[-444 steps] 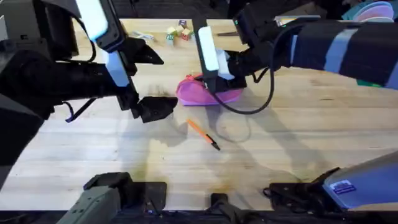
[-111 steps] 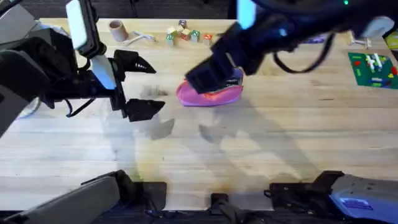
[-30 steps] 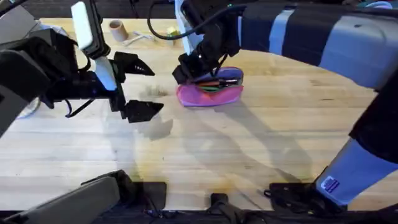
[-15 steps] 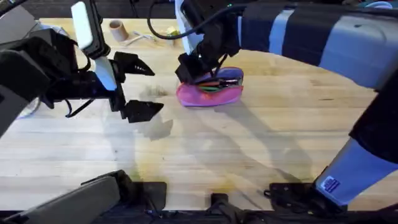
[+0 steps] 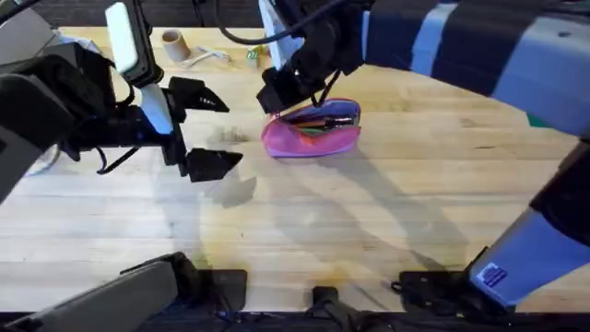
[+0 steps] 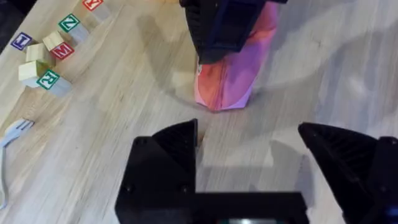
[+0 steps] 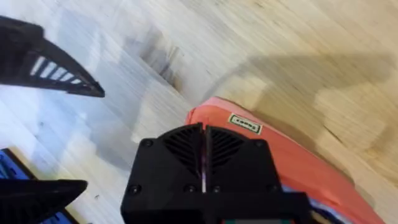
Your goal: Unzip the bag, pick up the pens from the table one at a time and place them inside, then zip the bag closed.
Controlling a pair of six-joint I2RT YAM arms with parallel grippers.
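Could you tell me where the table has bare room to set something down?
The table lies bare across its near half, from the bag to the arm bases, and to the bag's right. It is crowded around the bag's left end, where the right claw sits shut, with the open left claw close by. Blocks clutter the far edge.

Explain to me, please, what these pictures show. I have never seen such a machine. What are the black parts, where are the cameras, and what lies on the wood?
Two robot arms work at a wooden table. One camera looks down from above; one more sits on each wrist. The left gripper hangs open over bare wood and holds nothing. The right gripper is pressed shut over the left end of the pink bag, where its zipper would be. The bag's top is open, and the pens, orange and green, lie inside. At the far edge are lettered toy blocks and a small cardboard roll. The left wrist view looks at the bag's end from close by.
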